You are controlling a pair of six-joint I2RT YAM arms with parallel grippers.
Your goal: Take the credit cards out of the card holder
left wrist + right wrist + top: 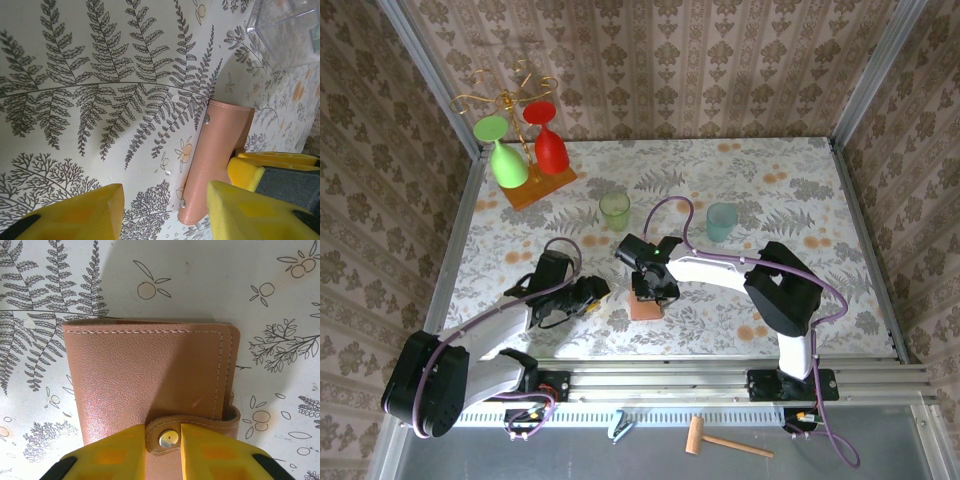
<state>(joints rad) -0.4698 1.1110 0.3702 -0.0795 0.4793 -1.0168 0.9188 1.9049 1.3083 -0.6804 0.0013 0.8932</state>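
The salmon-pink card holder [647, 306] lies closed on the fern-patterned table, held by a strap with a metal snap [169, 438]. My right gripper [163, 434] comes down on it from above, its yellow fingers pinched in against both sides of the snap end of the strap. To the left, low over the table, my left gripper [596, 291] is open with nothing in it. Its wrist view has the card holder [220, 150] just past its right finger, with the right gripper's yellow fingers [260, 167] on it. The credit cards are hidden inside the closed holder.
A green cup [614, 210] and a teal cup [721, 221] stand behind the arms. The glass rack on its orange base [540, 187], with a green and a red glass, is at the back left. A wooden mallet [720, 440] lies below the table edge.
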